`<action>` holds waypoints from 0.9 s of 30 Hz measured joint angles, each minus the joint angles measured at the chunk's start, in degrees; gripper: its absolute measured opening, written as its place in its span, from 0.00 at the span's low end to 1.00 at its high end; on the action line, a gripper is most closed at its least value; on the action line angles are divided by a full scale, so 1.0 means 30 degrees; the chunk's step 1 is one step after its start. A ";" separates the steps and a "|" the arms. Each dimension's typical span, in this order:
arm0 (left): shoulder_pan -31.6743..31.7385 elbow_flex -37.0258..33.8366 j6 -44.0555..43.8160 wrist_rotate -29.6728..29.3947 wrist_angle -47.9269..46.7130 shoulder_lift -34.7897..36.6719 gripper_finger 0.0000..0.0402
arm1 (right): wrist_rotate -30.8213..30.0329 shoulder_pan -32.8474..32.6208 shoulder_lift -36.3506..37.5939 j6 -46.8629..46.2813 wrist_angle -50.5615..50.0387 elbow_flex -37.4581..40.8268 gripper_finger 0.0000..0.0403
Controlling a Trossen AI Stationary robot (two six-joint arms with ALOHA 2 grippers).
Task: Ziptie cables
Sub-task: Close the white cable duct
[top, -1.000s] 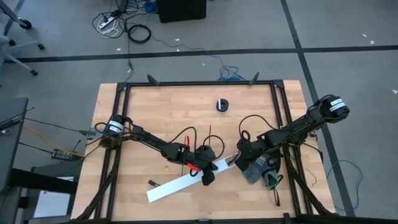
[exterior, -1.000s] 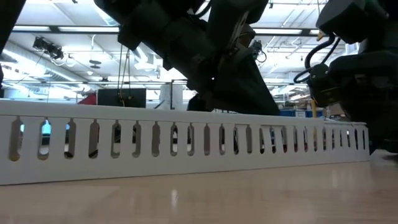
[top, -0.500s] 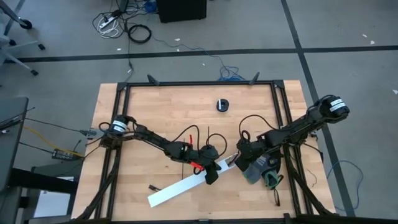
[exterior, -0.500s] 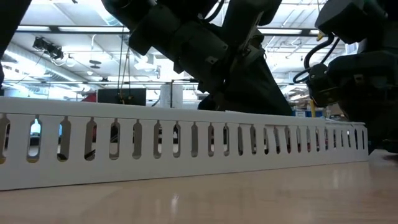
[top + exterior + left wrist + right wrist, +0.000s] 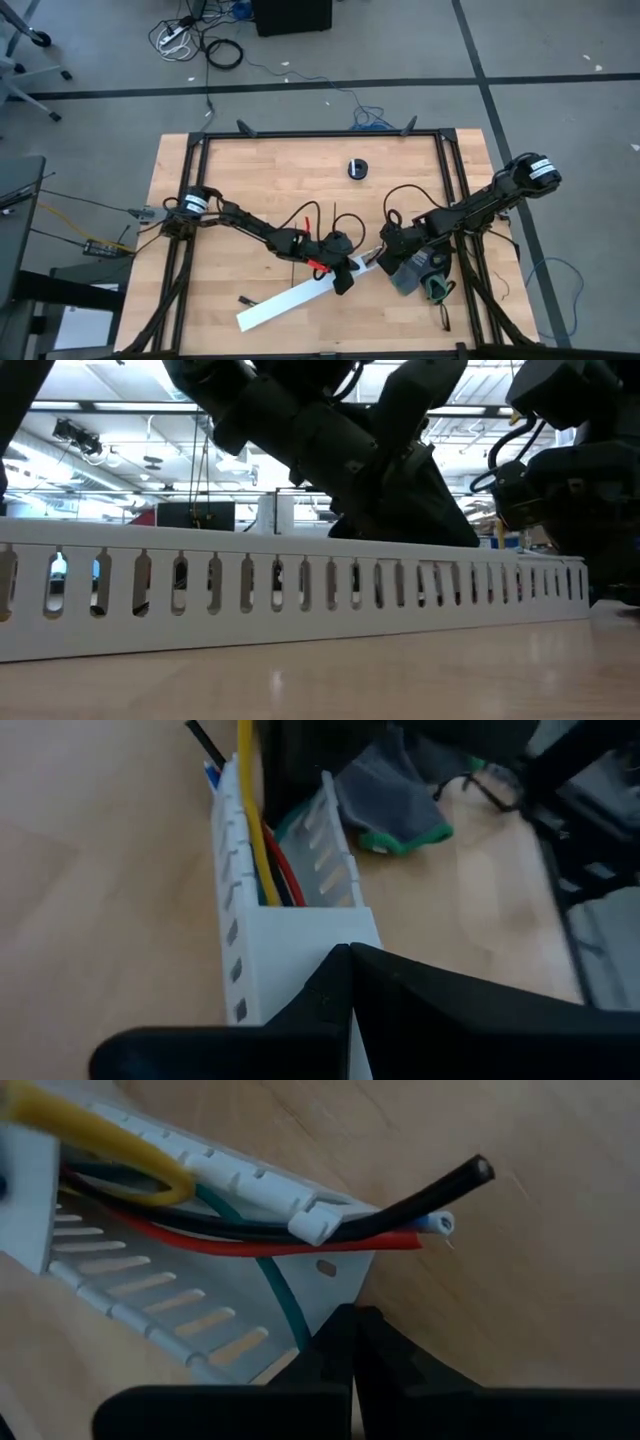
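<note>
A long white slotted channel (image 5: 290, 300) lies slanting on the wooden table, near its front edge. The cables (image 5: 262, 860), yellow, red, blue and black, lie inside it, and their ends (image 5: 420, 1230) stick out of its right end. My left gripper (image 5: 343, 282) is shut over the channel's right part. My right gripper (image 5: 377, 259) is shut at the channel's right end. Thin black strands (image 5: 336, 214) rise behind the left gripper; whether they are zipties I cannot tell. My left gripper rests its shut fingertips (image 5: 350, 952) on the flat white top of the channel (image 5: 300, 932), close behind the open stretch where the cables show. The fingers slant down from the table's left, along the channel, which lies flat on the table. My right gripper has its shut fingertips (image 5: 352, 1316) against the bottom corner of the channel's right end (image 5: 335, 1285), just below the protruding cable ends. It comes steeply from above on the table's right side. Whether it presses the channel I cannot tell.
A grey and green glove (image 5: 422, 276) lies under the right arm, near the channel's end. A small round black object (image 5: 357, 168) sits toward the far edge. A short dark piece (image 5: 243, 296) lies by the channel's left end. Bare wood spreads across the far left.
My left gripper has slid a little toward the table's right along the channel, still shut. The channel has shifted slightly with it, its left end swinging a little toward the near edge.
</note>
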State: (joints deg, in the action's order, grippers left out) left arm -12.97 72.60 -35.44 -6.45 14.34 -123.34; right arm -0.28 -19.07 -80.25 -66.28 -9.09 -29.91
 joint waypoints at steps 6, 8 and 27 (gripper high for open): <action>0.0253 0.1347 0.0942 -0.0414 -0.2664 0.0141 0.00 | -0.1607 0.0110 0.2469 0.0283 -0.0651 -0.0095 0.00; 0.0199 0.1848 0.1555 -0.0473 -0.3424 0.0171 0.00 | -0.1602 0.0042 0.3529 0.0511 -0.1062 -0.0095 0.00; -0.0091 0.6950 0.4340 -0.1344 -1.1213 0.1087 0.00 | 0.2509 0.0048 0.9780 1.3683 0.1614 -0.0066 0.03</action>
State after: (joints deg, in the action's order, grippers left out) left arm -13.24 93.45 -22.42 -10.48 -19.30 -120.08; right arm 7.25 -18.93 -50.91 -25.23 -4.25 -30.11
